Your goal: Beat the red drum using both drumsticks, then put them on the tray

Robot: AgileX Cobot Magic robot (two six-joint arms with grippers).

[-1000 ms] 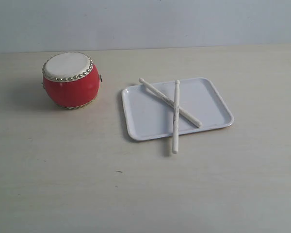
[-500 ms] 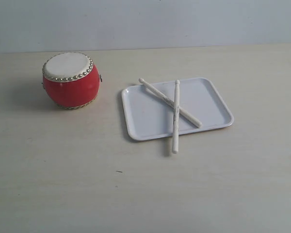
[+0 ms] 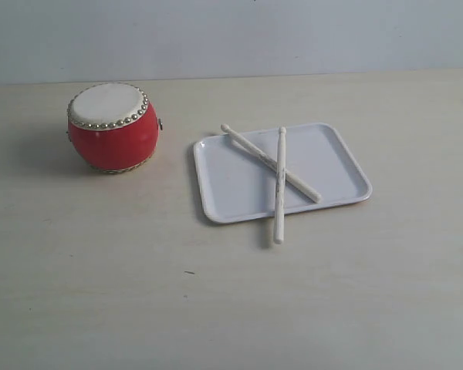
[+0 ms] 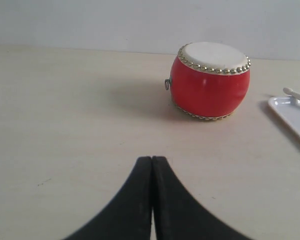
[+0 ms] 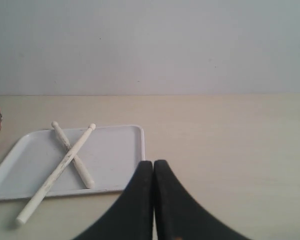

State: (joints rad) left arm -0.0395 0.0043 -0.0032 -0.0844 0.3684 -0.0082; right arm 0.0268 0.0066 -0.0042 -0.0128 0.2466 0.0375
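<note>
The red drum [image 3: 113, 127] [image 4: 210, 80] stands upright on the table at the left, cream skin up. To its right lies the white tray [image 3: 336, 166] [image 5: 117, 155]. Two pale drumsticks lie crossed on it: one [image 3: 255, 153] [image 5: 81, 167] runs diagonally inside the tray, the other [image 3: 279, 196] [image 5: 47, 182] sticks out over the tray's front rim onto the table. Neither gripper shows in the exterior view. My left gripper [image 4: 152, 159] is shut and empty, well short of the drum. My right gripper [image 5: 153, 162] is shut and empty, well back from the tray.
The pale wooden table [image 3: 231, 301] runs back to a plain light wall [image 3: 231, 35]. A small dark speck [image 3: 189, 272] lies on the table in front of the tray. The tray's corner [image 4: 290, 107] with a stick tip [image 4: 290, 92] shows in the left wrist view.
</note>
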